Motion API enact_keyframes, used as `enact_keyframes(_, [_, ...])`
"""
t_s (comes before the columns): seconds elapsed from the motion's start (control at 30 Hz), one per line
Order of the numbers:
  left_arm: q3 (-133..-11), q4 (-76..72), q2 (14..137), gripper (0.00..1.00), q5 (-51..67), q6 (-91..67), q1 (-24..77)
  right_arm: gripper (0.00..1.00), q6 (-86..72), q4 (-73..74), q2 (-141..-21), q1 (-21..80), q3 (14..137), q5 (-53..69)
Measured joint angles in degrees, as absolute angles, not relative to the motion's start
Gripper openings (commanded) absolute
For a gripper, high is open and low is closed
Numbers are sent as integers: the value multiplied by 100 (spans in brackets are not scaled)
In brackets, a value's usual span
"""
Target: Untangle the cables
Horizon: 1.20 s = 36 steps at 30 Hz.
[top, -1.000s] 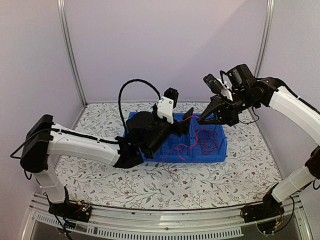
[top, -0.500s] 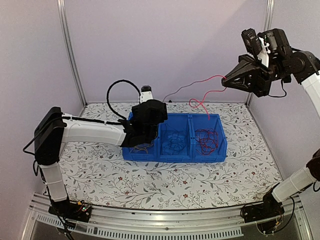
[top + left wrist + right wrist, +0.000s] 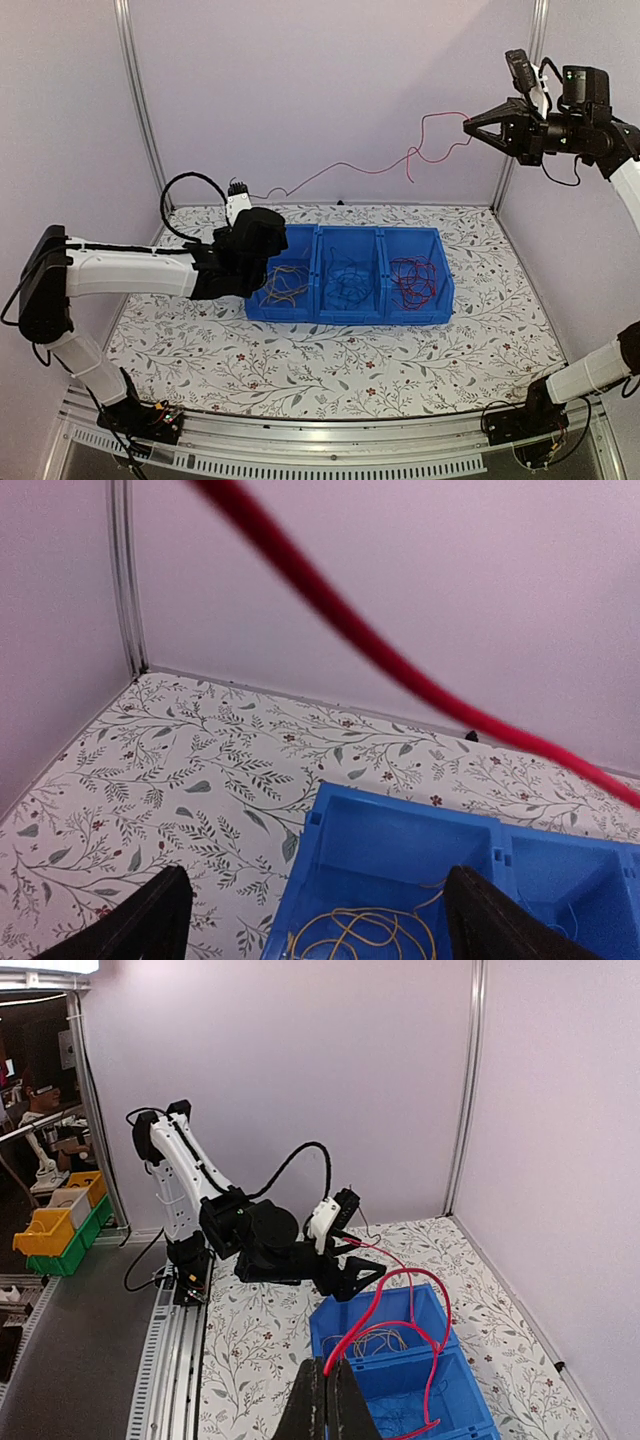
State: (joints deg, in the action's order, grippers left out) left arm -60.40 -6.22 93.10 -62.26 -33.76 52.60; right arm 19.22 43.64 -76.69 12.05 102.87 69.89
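A long red cable [image 3: 375, 170] stretches through the air from my right gripper [image 3: 468, 122], which is shut on it high at the upper right, down to my left arm's wrist. In the right wrist view the fingers [image 3: 326, 1385] pinch this red cable [image 3: 400, 1300], which loops above the blue bin [image 3: 440, 1375]. My left gripper [image 3: 272, 240] hovers open over the left end of the bin [image 3: 350, 312] with nothing between its fingers [image 3: 150, 920]. Yellow-tan cables [image 3: 370, 935] lie in the left compartment, dark blue cables [image 3: 348, 283] in the middle, more red cables [image 3: 412, 280] in the right.
The three-compartment bin stands mid-table on a floral cloth [image 3: 330, 370]. Pale walls and metal posts [image 3: 140, 110] close the back and sides. The left arm's thick black cable [image 3: 185, 190] arches behind it. Yellow and green bins [image 3: 55, 1225] sit outside the cell.
My right gripper rose up and to the right, drawing up the red cable it already held. My left arm swung from over the bin to its left end.
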Motion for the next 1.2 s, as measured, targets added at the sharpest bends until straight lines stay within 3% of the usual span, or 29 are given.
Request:
enact_keyframes(0.23, [-5365,-495,8774,90,-5933,-3603,5321,0,1334,3459,-7474,829,9754,6602])
enact_keyframes(0.5, [-4635,-926,8538,85,-5277,-2689,5636,0,1009,2919,-7400,602,9581,5808])
enact_keyframes(0.83, [-2480,-1041,6514,83,-4672,-3164,5596,0,919,2687,-7284,432,9520,5400])
enact_keyframes(1.2, [-1879,-1061,5616,82,-4434,-3476,5596,0,1087,2589,-7266,432,8989,4982])
